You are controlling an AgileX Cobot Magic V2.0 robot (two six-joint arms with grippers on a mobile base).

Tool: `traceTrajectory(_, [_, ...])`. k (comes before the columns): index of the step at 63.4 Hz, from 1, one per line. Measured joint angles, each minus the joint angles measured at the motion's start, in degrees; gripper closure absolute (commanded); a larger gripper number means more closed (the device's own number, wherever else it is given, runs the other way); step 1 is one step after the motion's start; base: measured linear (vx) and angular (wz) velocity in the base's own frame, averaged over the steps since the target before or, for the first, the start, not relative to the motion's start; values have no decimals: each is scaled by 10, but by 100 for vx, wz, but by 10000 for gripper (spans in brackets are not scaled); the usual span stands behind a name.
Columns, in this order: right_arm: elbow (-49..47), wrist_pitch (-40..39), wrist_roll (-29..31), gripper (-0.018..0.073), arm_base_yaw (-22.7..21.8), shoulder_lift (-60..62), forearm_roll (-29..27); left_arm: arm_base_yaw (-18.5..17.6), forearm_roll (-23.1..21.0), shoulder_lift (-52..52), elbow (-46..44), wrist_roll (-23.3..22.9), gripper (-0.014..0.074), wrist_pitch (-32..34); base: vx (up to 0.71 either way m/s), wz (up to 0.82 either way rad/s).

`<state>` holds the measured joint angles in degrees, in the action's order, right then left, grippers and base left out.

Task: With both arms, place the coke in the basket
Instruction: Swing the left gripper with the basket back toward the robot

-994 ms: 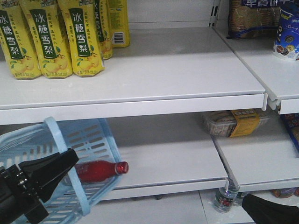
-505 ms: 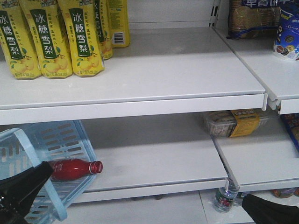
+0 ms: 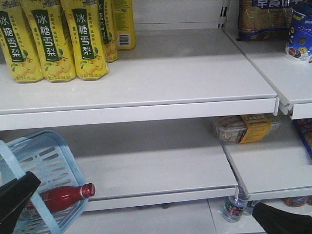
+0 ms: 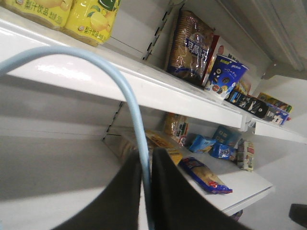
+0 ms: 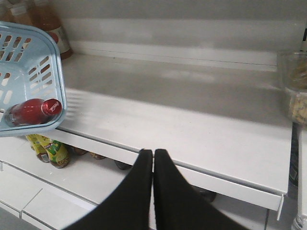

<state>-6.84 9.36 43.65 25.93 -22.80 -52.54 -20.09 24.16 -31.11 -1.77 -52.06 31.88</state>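
The basket [image 3: 53, 161] hangs tilted at the lower left of the front view, its lower corner overhanging the front edge of the lower shelf [image 3: 161, 170]. The coke [image 3: 61, 197] lies on its side inside the basket, cap end pressed toward the slotted wall nearest the shelf; here it appears as a red bottle-shaped container with a red cap.

The left gripper [image 4: 146, 191] is pinched on the basket's handle [image 4: 129, 96], the pale blue hoop passing between its two black fingers. In the front view only a black wedge of this arm shows at the left border, in front of the basket.

The right gripper [image 5: 153, 165] has its fingers pressed together with nothing between them. It sits in front of and below the lower shelf's front lip, well apart from the basket.

The lower shelf is bare from the basket across to a clear food box [image 3: 243, 127] at the right. The upper shelf [image 3: 170, 78] carries yellow drink packs [image 3: 53, 39] at its left rear.

The right wrist view shows bottles [image 5: 50, 148] stored beneath the shelf lip. The left wrist view shows snack packets [image 4: 206, 175] along the adjoining bay.
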Motion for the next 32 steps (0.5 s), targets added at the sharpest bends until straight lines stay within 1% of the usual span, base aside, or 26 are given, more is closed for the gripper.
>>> traceTrajectory(8, [0,0,0,561,0,0,0,-1,3,40,0,-12,603,-76,0,0])
traceTrajectory(20, [0,0,0,561,0,0,0,-1,3,95,1,-15,603,-184,0,0])
traceTrajectory(24, [0,0,0,561,0,0,0,-1,3,110,9,-17,603,-199,0,0])
traceTrajectory(32, [0,0,0,561,0,0,0,-1,2,140,34,-19,603,-204,0,0])
